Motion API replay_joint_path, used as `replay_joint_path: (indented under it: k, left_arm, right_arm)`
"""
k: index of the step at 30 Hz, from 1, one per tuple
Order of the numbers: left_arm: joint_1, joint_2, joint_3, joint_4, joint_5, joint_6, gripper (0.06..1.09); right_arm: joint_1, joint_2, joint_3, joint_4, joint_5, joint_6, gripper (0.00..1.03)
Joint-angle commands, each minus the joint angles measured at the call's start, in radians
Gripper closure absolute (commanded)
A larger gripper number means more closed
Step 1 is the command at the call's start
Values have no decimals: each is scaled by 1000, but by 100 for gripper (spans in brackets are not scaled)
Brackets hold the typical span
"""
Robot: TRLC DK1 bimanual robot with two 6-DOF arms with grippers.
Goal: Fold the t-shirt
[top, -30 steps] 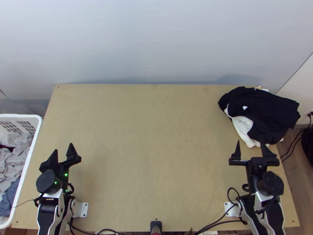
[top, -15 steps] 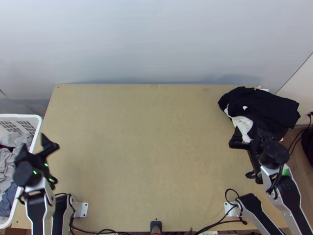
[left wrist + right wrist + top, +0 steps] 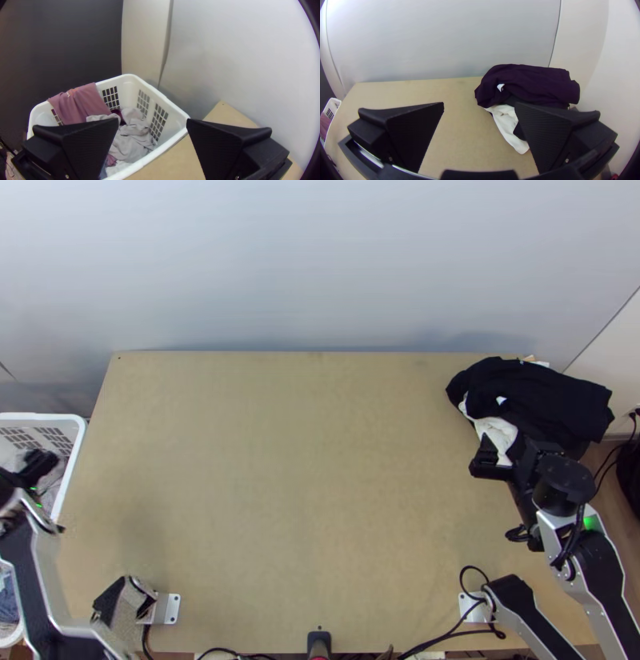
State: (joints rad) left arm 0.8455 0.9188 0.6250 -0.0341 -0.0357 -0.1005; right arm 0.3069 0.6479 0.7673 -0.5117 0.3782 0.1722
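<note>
Pick-up stage, inferred | left gripper point(image 3: 153, 120): open, over basket point(image 3: 166, 142) | right gripper point(image 3: 480, 104): open, well apart from basket | presumed t-shirt point(image 3: 133, 141): grey, bunched inside basket | next: lower left gripper, pinch cloth

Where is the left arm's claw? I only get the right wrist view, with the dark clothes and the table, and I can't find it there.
Observer: In the top view, the left claw is over at the white basket, beyond the table's left side.
Visitor: Oh, so what is in that basket, deeper down than the bit of it at my picture's edge?
Observer: In the left wrist view, light grey clothes lie bunched inside it; I can't tell whether one of them is a t-shirt.
</note>
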Motion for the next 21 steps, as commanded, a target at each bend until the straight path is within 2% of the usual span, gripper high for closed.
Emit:
replay_joint_path:
  k: [1, 7, 13, 18, 21]
  left_arm:
    - [204, 350, 151, 86, 40, 48, 10]
    - [303, 658, 337, 72, 40, 50, 10]
    - [316, 902, 489, 79, 40, 44, 11]
    - [310, 1089, 645, 63, 40, -27, 11]
    - [308, 1206, 751, -4, 40, -50, 11]
  right_arm:
    - [-3, -25, -3, -44, 11, 4, 4]
    - [-3, -28, -5, -53, 19, 4, 4]
    - [-2, -13, -5, -60, 25, 4, 4]
    - [-2, 7, 3, -71, 33, -11, 4]
    - [-3, 13, 0, -71, 39, -33, 4]
